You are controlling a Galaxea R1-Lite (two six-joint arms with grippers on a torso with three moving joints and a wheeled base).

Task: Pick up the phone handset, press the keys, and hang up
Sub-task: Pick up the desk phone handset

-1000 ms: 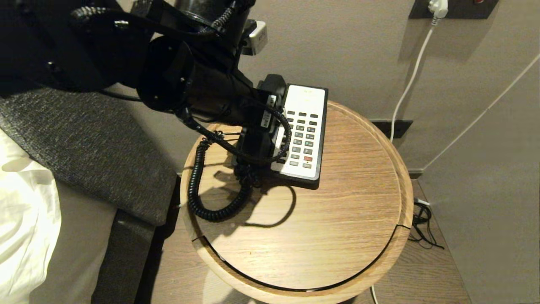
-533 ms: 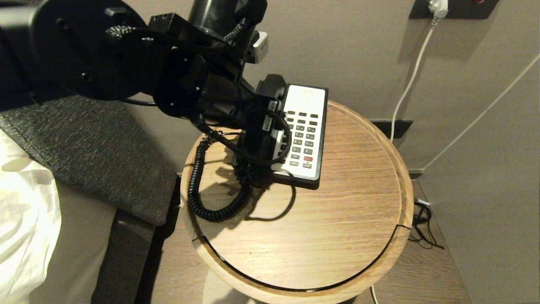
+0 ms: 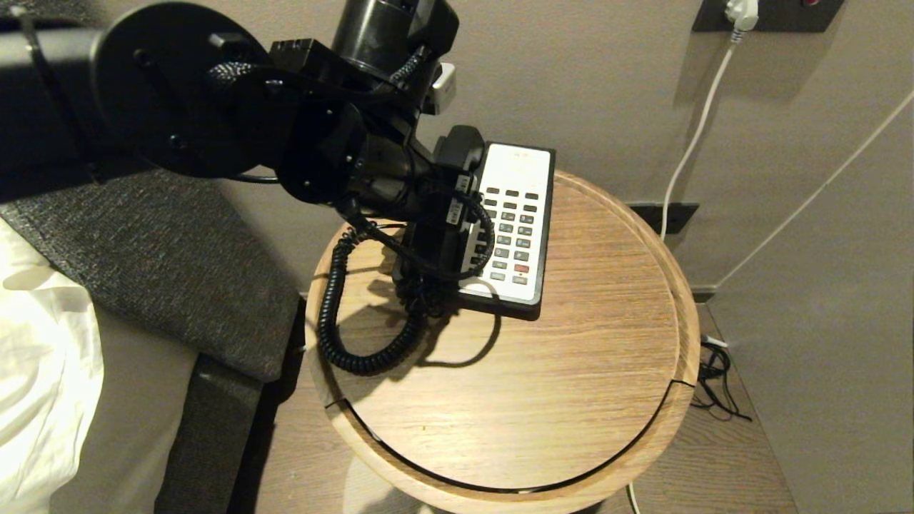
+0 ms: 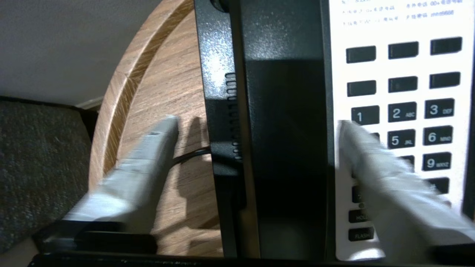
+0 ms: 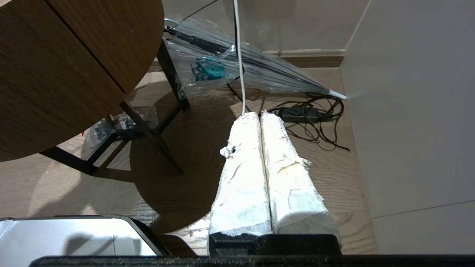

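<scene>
The glossy black phone handset [image 4: 285, 129] lies in its cradle on the left side of the black-and-white phone base [image 3: 518, 171]. Its coiled cord [image 3: 332, 314] loops over the table. My left gripper [image 4: 258, 121] is open and straddles the handset without touching it. One white finger [image 4: 148, 163] is over the wood and the other finger [image 4: 371, 163] is over the keys [image 4: 404, 111]. In the head view the left wrist [image 3: 428, 214] hides most of the handset; only its far end [image 3: 460, 146] shows. My right gripper [image 5: 259, 113] is shut and empty, parked low over the floor.
The phone stands at the back left of a round wooden table [image 3: 571, 400] with a raised rim. A bed with a grey cover [image 3: 143, 250] is to the left. A white cable [image 3: 692, 143] runs down the wall. Cables [image 5: 315, 118] and a clear umbrella [image 5: 259, 70] lie on the floor.
The left arm's upper links have swung a little to the right in the head view. The gripper stays open over the handset. The phone and cord have not moved.
</scene>
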